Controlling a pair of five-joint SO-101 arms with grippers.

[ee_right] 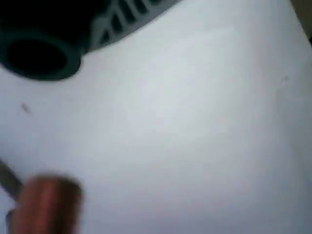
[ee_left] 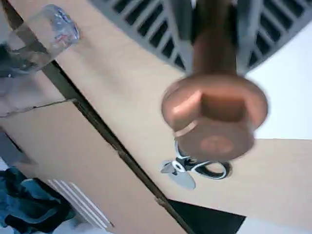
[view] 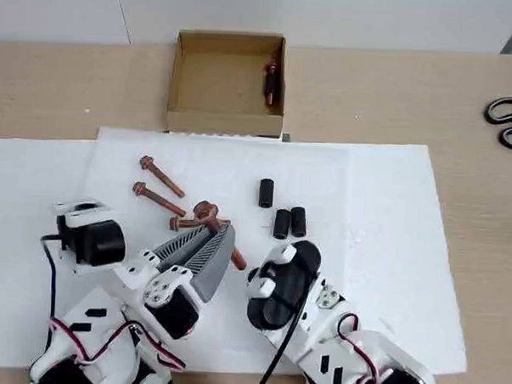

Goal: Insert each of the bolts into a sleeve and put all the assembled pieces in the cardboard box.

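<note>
High view: left gripper at lower centre, clamped on bolt, close over loose bolts at mid-left on paper. Three spare sleeves at centre. Cardboard box at top centre, one assembled piece inside. Risk: low jaws nudge loose bolts, scatter them.

Left wrist view: bolt head at centre right, shank pinched between narrow jaws at top. Risk: bolt pivots when pushed.

Right wrist view: right gripper at upper left, apparently closed on sleeve. Bolt end at lower left, apart from it. Risk: axes misaligned, bolt jams at sleeve mouth.

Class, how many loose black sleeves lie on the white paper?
3. One sleeve lies alone toward the box; two more lie side by side just ahead of an arm, which may hide others.
</note>
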